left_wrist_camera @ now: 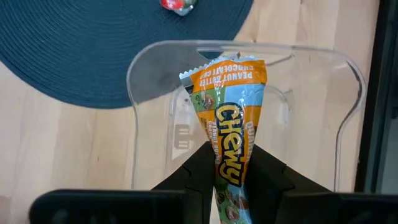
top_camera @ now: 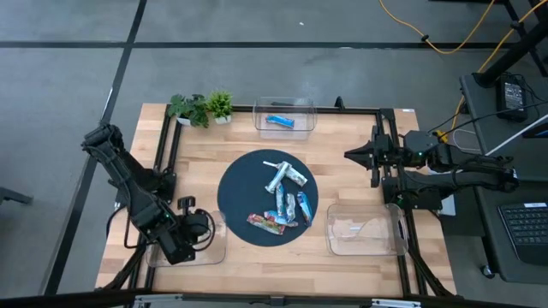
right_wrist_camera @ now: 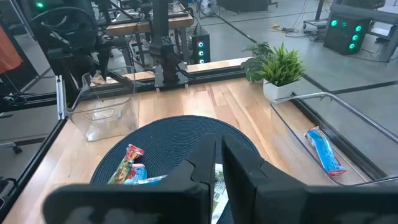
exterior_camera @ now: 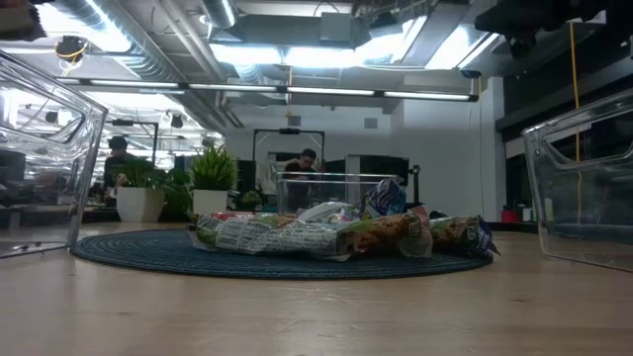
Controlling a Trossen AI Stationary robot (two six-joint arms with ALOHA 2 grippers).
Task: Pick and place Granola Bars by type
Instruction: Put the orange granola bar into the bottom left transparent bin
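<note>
On the left, near corner of the pale wooden slatted table [top_camera: 351, 171], a clear plastic rectangular bin with rounded corners [left_wrist_camera: 348, 74], and over it the left gripper [left_wrist_camera: 231, 163], dark fingers [left_wrist_camera: 199, 163] clenched on a crinkly orange-and-blue foil-wrapped granola bar [left_wrist_camera: 229, 106], its serrated end pointing out above the bin's glossy floor. Far left along the table's far edge, two small leafy green plants in white pots [top_camera: 201, 109]. Just right of those, against the far edge, a second clear plastic bin [top_camera: 284, 117] with one smooth blue-wrapped bar [top_camera: 279, 121] lying flat inside. In the middle, a round dark-blue woven mat [top_camera: 240, 192], ribbed in texture, bearing a loose heap of granola bars [top_camera: 285, 198]: silver-white wrappers toward the far side, blue ones beside them, and a red-orange-and-blue one [top_camera: 265, 223] at the near edge, all shiny and creased, several touching or overlapping. From table height, the same heap reads as crumpled printed foil piled low on the mat. Right of the mat, near the table's near-right corner, a third clear plastic bin [top_camera: 364, 229]. Farther right, at the table's right edge and well apart from the mat, the right gripper [top_camera: 349, 155], raised above the wood, pointing toward the mat, its two dark fingers [right_wrist_camera: 249, 165] nearly pressed together with only a thin slit between, grasping nothing.
</note>
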